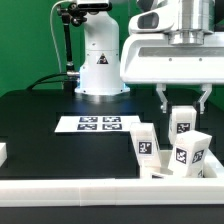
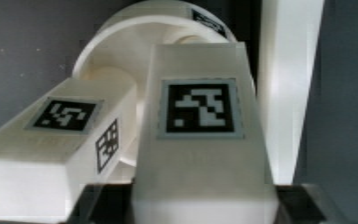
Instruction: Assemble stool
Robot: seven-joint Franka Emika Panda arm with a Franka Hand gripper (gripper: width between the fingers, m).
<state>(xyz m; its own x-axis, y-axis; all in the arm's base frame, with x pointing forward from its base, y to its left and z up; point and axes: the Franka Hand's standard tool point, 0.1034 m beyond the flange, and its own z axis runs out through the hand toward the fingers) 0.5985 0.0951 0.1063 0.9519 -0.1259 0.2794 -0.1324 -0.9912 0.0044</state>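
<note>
Upright leg block between tool fingers.

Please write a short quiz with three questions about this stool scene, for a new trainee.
1. True or false: the hand is shut on a leg.
2. Where does the marker board lie? A) flat on the black table B) in the hand C) on the seat
3. Fill in: in the exterior view, the tagged leg blocks stand on that view's ____ side.

Key: 1 true; 2 A; 3 right.
</note>
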